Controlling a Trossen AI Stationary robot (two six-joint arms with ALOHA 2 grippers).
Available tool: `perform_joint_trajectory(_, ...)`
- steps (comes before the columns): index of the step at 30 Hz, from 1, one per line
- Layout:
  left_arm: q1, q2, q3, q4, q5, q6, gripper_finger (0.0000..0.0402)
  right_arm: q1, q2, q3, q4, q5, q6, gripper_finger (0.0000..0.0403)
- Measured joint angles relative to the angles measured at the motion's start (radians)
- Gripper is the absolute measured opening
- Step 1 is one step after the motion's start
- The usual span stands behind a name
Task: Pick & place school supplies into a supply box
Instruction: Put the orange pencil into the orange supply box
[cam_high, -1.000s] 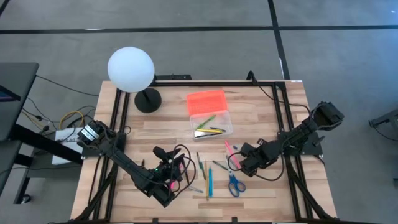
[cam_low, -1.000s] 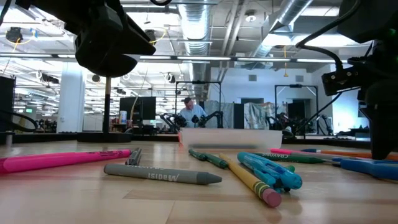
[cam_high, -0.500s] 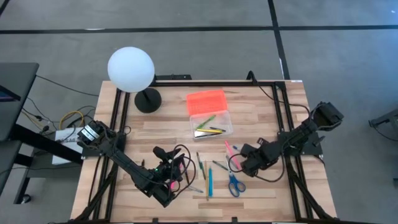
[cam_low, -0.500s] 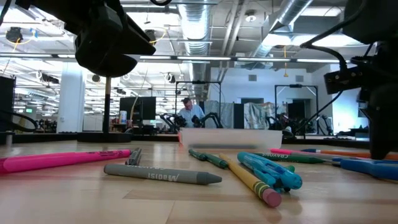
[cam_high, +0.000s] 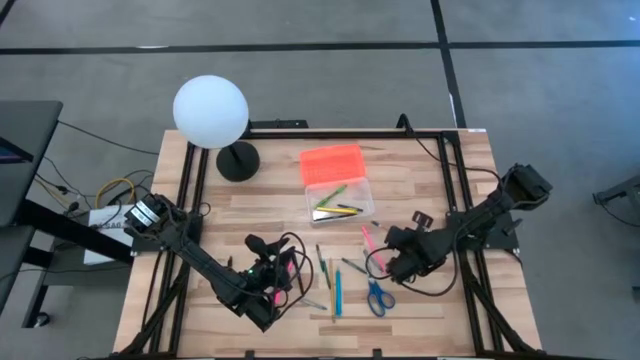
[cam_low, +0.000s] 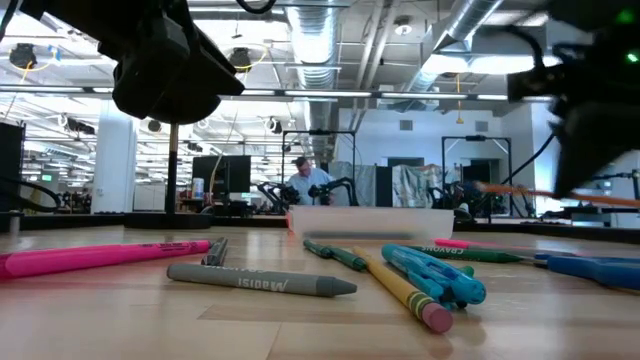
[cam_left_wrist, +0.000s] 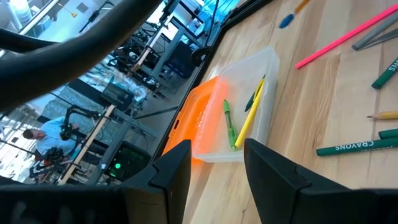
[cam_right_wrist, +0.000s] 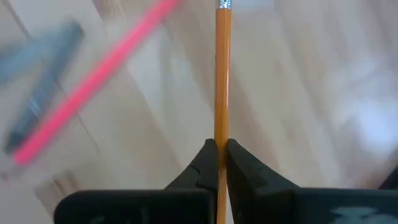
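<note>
High view: right gripper (cam_high: 392, 262) right of box (cam_high: 338, 184), lifted since earlier frame. Left gripper (cam_high: 262, 302) near front edge, fingers spread, empty.
Low view: pencil (cam_low: 560, 194) now held off table.
Right wrist view: fingers (cam_right_wrist: 205, 165) pinching orange pencil.

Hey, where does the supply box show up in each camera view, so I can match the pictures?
High view: supply box sits at table centre, orange lid toward the far edge.
Low view: clear box at mid-picture, far across the table.
Left wrist view: box centre, open, pens inside.
Right wrist view: not in it.
Shared landmark: the green Crayons marker.
</note>
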Motion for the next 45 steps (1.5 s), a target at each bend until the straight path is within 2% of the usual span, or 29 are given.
perform_joint_trajectory(6, 0.003, 0.0, 0.0, 0.002, -0.001, -0.001, 0.0143, -0.107, -0.001, 0.063, 0.105, 0.102, -0.268, 0.0001)
perform_joint_trajectory(13, 0.003, 0.0, 0.0, 0.002, 0.003, -0.007, 0.0143, -0.282, -0.001, 0.07, 0.425, 0.087, -0.679, 0.0001)
perform_joint_trajectory(21, 0.003, 0.0, 0.0, -0.005, 0.004, -0.007, 0.0143, -0.432, 0.01, 0.071, 0.642, 0.053, -0.922, 0.0001)
perform_joint_trajectory(25, 0.003, 0.0, 0.0, -0.007, 0.005, -0.007, 0.0143, -0.487, 0.033, 0.073, 0.738, -0.002, -0.995, 0.0001)
perform_joint_trajectory(30, 0.003, 0.0, 0.0, -0.023, 0.018, -0.019, 0.0143, -0.535, 0.052, 0.074, 0.769, -0.059, -1.023, 0.0001)
perform_joint_trajectory(33, 0.003, 0.0, 0.0, -0.023, 0.02, -0.019, 0.0143, -0.55, 0.07, 0.067, 0.729, -0.067, -1.023, 0.0001)
perform_joint_trajectory(45, 0.003, 0.0, 0.0, -0.038, 0.021, -0.035, 0.0143, -0.576, 0.168, 0.071, 0.793, -0.1, -1.014, 0.0001)
